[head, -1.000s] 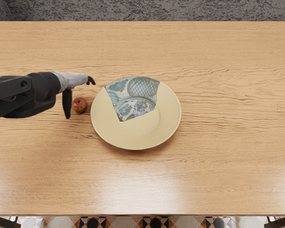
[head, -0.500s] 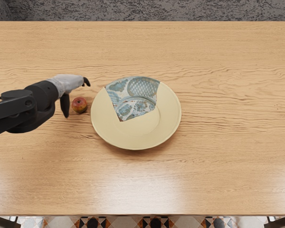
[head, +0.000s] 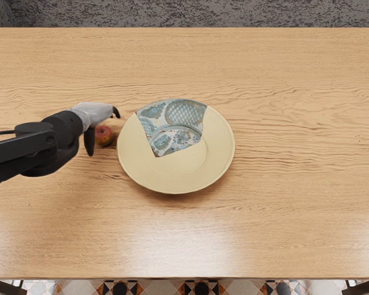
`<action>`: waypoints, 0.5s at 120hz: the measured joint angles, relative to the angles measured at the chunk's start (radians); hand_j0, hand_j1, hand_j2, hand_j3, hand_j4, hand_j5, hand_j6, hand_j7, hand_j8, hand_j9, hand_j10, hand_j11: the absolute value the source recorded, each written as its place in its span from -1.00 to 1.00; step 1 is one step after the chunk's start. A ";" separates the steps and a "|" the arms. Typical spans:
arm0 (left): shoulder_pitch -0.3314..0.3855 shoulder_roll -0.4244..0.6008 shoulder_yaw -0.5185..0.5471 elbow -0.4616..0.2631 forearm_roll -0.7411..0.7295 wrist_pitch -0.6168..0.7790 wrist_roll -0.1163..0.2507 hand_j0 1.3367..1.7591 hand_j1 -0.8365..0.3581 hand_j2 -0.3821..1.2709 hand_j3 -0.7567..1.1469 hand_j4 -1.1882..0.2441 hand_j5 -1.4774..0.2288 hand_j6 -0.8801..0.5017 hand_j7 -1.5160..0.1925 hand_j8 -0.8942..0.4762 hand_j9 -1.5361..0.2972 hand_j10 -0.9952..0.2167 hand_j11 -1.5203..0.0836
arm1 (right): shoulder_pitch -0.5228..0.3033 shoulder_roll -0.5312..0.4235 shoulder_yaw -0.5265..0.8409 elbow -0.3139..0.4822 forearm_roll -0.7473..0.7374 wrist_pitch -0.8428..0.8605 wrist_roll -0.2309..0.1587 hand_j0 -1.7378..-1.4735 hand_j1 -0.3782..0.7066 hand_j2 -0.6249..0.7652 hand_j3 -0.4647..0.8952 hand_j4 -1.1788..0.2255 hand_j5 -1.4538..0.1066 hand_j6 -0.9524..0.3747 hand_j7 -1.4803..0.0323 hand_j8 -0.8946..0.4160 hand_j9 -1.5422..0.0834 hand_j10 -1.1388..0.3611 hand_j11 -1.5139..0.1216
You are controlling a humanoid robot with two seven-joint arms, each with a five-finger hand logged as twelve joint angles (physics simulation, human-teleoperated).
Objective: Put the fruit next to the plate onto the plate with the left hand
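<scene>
Bench: light wood, bare along the near side. Cream plate sits left of centre, with a blue-patterned patch on its far half. Left arm enters from the left edge. Fruit, small and red, lies on the bench just beside the plate's left rim, not on it. Left robot hand is over the fruit, released, fingers spread, dark thumb at the fruit's left side.

small red fruit beside cream plate
</scene>
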 joint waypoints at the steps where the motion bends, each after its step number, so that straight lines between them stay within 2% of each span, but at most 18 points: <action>1: 0.000 0.001 0.000 0.001 0.000 0.000 0.000 0.52 0.47 -0.47 -0.20 0.29 0.34 -0.11 0.38 -0.08 0.31 0.21 0.48 | 0.000 0.000 0.000 0.000 0.000 0.000 0.000 -0.40 -0.91 -0.11 -0.32 0.66 0.84 0.41 0.93 0.34 0.87 0.50 0.83; 23: -0.005 -0.002 0.008 0.051 0.001 0.000 0.000 0.52 0.44 -0.47 -0.20 0.28 0.32 -0.13 0.36 -0.10 0.29 0.19 0.46 | 0.000 0.000 0.000 0.001 0.000 0.000 0.000 -0.40 -0.91 -0.11 -0.32 0.66 0.84 0.41 0.93 0.34 0.87 0.50 0.83; 60: -0.008 -0.051 0.009 0.083 0.001 0.000 0.000 0.52 0.39 -0.46 -0.20 0.24 0.28 -0.16 0.32 -0.14 0.25 0.15 0.41 | 0.000 0.000 0.001 0.001 0.000 0.000 0.000 -0.40 -0.91 -0.11 -0.32 0.66 0.84 0.41 0.93 0.34 0.87 0.50 0.83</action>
